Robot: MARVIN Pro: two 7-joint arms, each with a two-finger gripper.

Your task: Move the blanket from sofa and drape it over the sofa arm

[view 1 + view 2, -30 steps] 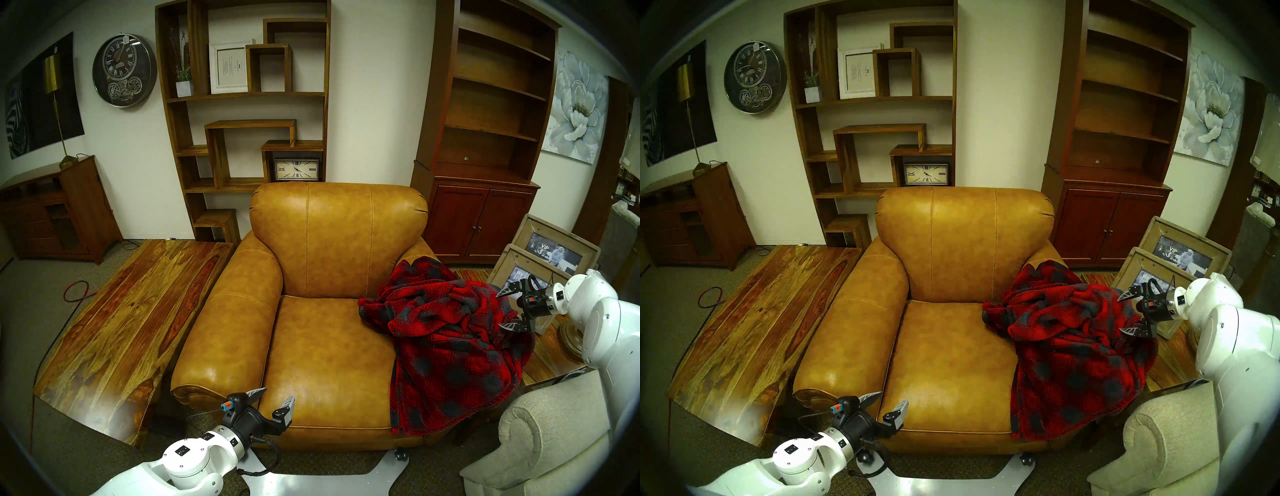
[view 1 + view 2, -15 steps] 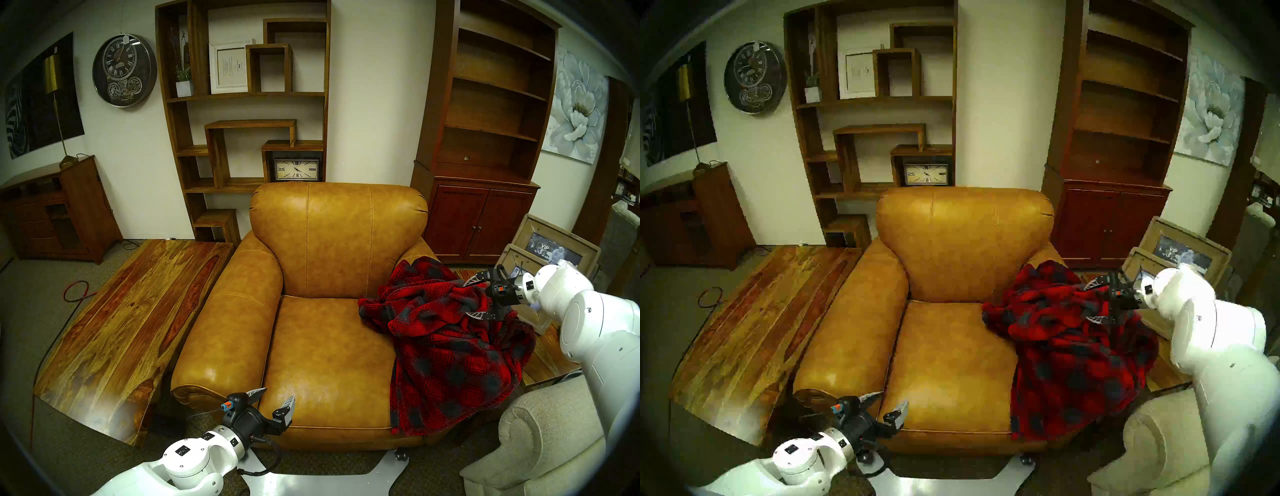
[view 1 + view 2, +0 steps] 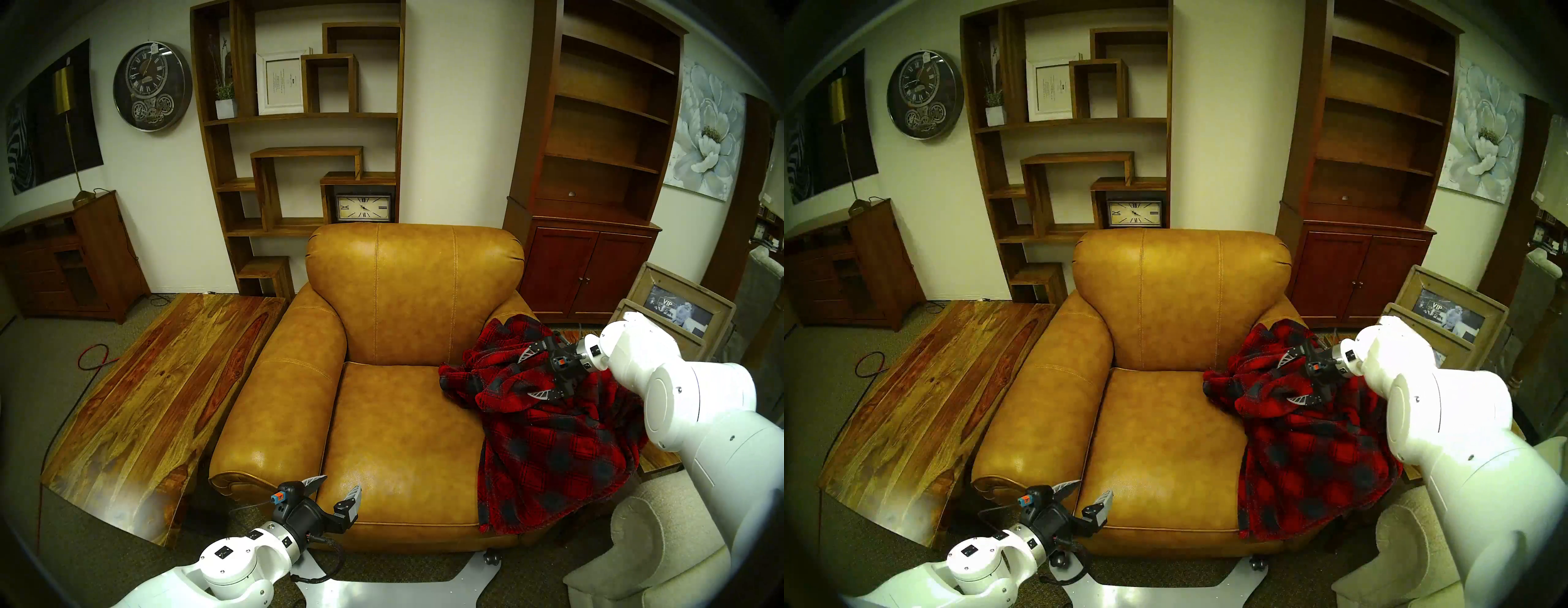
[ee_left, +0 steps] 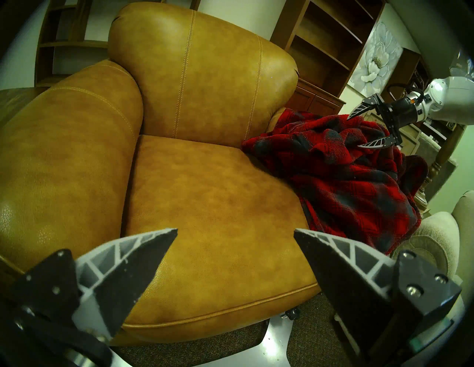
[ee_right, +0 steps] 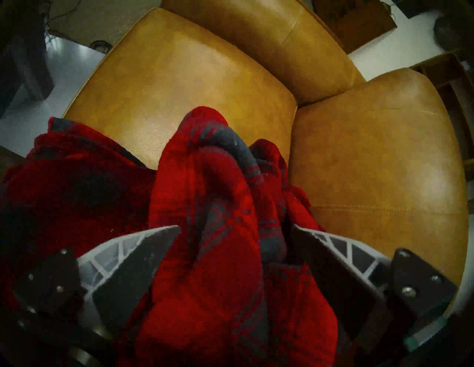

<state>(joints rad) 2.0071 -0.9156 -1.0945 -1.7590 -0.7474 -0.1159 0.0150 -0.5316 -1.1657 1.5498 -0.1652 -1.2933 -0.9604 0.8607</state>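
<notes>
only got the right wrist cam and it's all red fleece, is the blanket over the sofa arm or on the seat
observer: Mostly over the sofa arm. The blanket covers it and hangs down its front; only a bunched edge spills onto the seat.
operator: where's the left hand
observer: The left hand hangs open and empty over the seat's front left corner, well apart from the blanket.
operator: anything next to that arm
observer: A beige fabric chair stands close beside the blanket's hanging front end.
</notes>
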